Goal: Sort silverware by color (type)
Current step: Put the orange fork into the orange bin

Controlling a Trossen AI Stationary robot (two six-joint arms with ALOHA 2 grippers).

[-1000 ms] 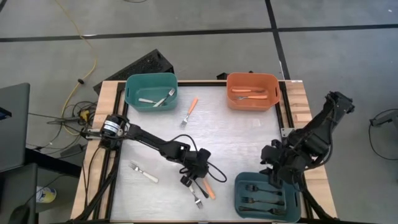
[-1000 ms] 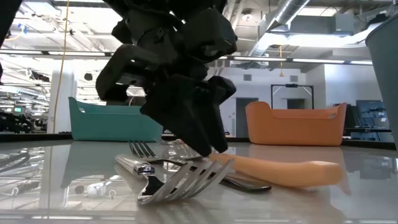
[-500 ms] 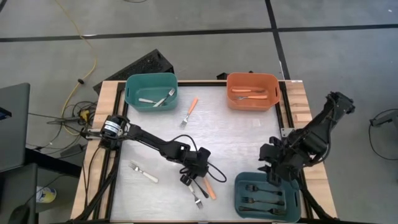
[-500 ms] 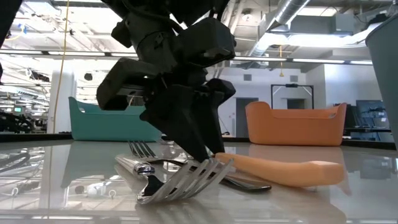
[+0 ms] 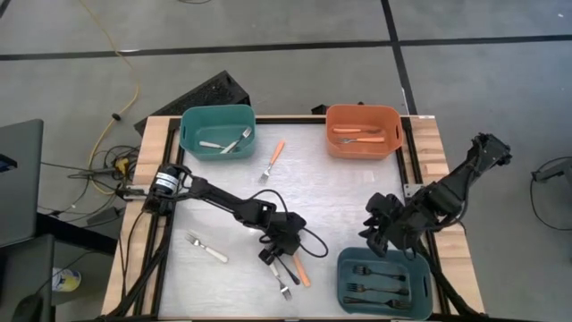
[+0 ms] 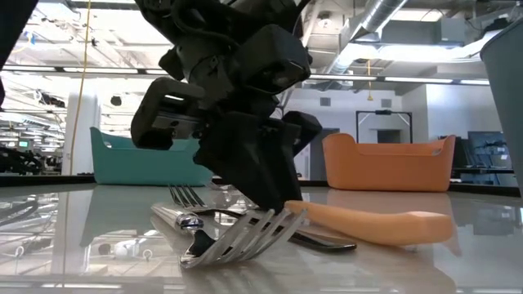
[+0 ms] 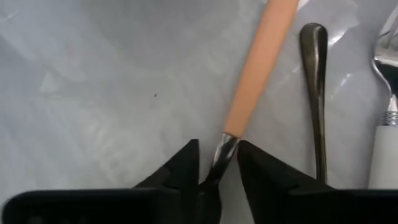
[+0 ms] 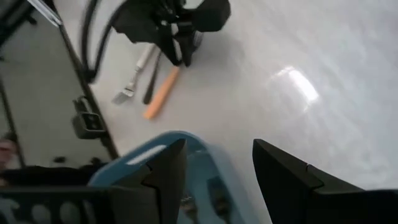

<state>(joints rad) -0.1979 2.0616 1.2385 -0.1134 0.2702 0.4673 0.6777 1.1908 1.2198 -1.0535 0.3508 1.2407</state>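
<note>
Left wrist view alone: left hand (image 7: 217, 163) closing on orange fork (image 7: 255, 74) neck.

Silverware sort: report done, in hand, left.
Done: forks lie in the teal bin, orange bin and blue bin, where the right tool hovers. In hand: the left tool at the orange-handled fork in the pile. Left: that pile, a lone orange fork, a white-handled fork.

One camera looks straight down; another sits level with the table (image 5: 349, 192); both share the fork cluster (image 6: 245, 229).
</note>
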